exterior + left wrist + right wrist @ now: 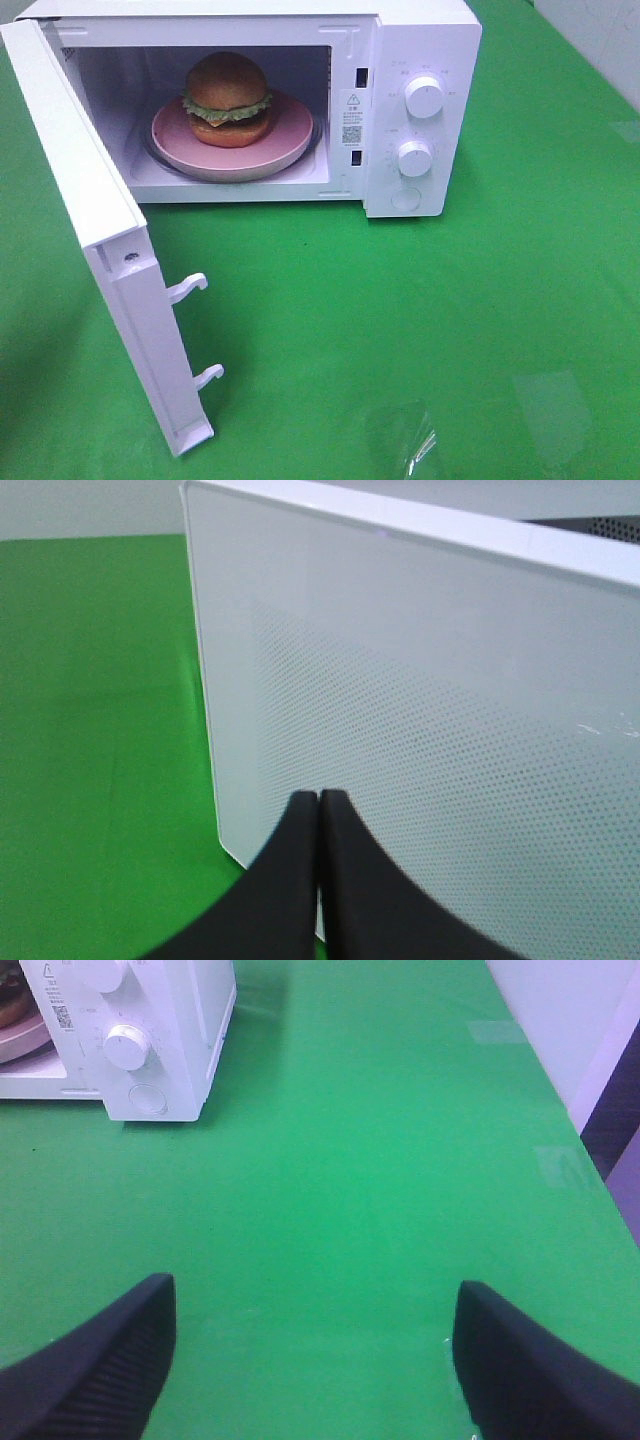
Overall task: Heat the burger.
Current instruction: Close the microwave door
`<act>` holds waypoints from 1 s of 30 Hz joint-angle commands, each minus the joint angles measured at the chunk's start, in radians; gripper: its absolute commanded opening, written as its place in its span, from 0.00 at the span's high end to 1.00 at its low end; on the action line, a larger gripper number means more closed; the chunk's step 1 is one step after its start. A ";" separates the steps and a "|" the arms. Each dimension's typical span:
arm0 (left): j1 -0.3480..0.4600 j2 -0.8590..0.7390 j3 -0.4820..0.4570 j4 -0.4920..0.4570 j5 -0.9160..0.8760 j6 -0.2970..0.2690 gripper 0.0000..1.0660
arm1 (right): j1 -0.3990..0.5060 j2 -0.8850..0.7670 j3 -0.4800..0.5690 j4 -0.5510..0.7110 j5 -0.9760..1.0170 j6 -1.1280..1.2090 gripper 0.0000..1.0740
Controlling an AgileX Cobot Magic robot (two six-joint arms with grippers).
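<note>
I see left gripper pressed together just beside outer face of open microwave door, burger on pink plate inside microwave, right gripper spread wide over green table

One microwave is counted, with one open door, two knobs (one above the other) and two latch hooks on the door's edge. One burger and one pink plate are seen inside.
</note>
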 commanded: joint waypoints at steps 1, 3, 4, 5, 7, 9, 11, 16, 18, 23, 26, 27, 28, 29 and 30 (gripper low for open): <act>-0.001 0.021 -0.009 0.006 -0.034 -0.014 1.00 | -0.007 -0.027 0.002 -0.001 -0.005 -0.002 0.32; -0.038 0.041 -0.015 -0.014 -0.079 -0.005 1.00 | -0.007 -0.027 0.002 -0.001 -0.005 -0.002 0.32; -0.066 0.059 -0.024 -0.038 -0.067 0.004 1.00 | -0.007 -0.027 0.002 -0.001 -0.005 -0.002 0.32; -0.066 0.059 -0.024 -0.038 -0.067 0.004 1.00 | -0.007 -0.027 0.002 -0.001 -0.005 -0.002 0.32; -0.085 0.072 -0.028 -0.050 -0.060 0.014 1.00 | -0.007 -0.027 0.002 -0.001 -0.005 -0.002 0.32; -0.122 0.101 -0.033 -0.071 -0.058 0.046 1.00 | -0.007 -0.027 0.002 -0.001 -0.005 -0.002 0.32; -0.167 0.128 -0.038 -0.109 -0.061 0.080 1.00 | -0.007 -0.027 0.002 -0.001 -0.005 -0.002 0.32; -0.258 0.182 -0.038 -0.264 -0.082 0.146 1.00 | -0.007 -0.027 0.002 -0.001 -0.005 -0.002 0.32; -0.290 0.201 -0.038 -0.292 -0.102 0.162 1.00 | -0.007 -0.027 0.002 -0.001 -0.005 -0.002 0.32; -0.388 0.268 -0.064 -0.388 -0.115 0.189 1.00 | -0.007 -0.027 0.002 -0.001 -0.005 -0.002 0.32; -0.455 0.309 -0.103 -0.445 -0.117 0.214 1.00 | -0.007 -0.027 0.002 -0.001 -0.005 -0.002 0.32; -0.455 0.309 -0.103 -0.445 -0.117 0.214 1.00 | -0.007 -0.027 0.002 -0.001 -0.005 -0.002 0.32; -0.469 0.317 -0.116 -0.461 -0.115 0.222 1.00 | -0.007 -0.027 0.002 -0.001 -0.005 -0.002 0.32; -0.506 0.340 -0.145 -0.502 -0.113 0.236 1.00 | -0.007 -0.027 0.002 -0.001 -0.005 -0.002 0.32; -0.506 0.340 -0.145 -0.502 -0.113 0.236 1.00 | -0.007 -0.027 0.002 -0.001 -0.005 -0.002 0.32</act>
